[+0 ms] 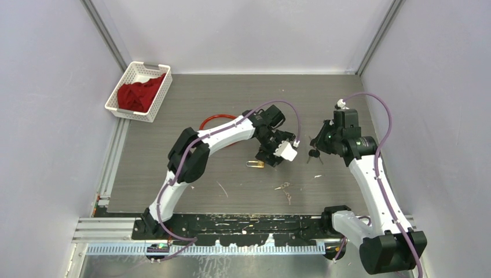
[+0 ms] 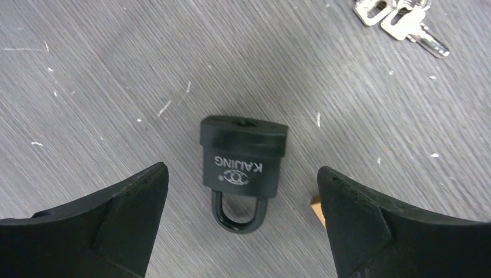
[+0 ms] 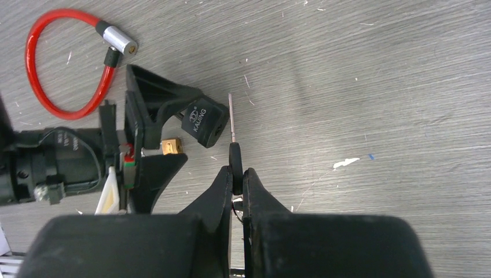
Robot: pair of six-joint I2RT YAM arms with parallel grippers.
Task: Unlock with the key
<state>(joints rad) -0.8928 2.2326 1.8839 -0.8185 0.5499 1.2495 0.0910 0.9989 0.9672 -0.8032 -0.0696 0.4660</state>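
Insertion step. Padlock [image 2: 243,153] flat on tabletop [image 2: 87,87], left gripper [image 2: 240,175] spread wide either side of it — not gripping. Right gripper [image 3: 237,178] clenched on key [image 3: 234,157], blade still well short of padlock's keyway end. Next, likely: clamp padlock, align blade with keyway.

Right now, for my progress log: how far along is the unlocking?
Done: right gripper holds the key, blade pointing toward the padlock. In hand: open left gripper straddles the padlock on the table, not gripping. Remaining: steady the padlock, insert and turn the key; shackle looks closed.
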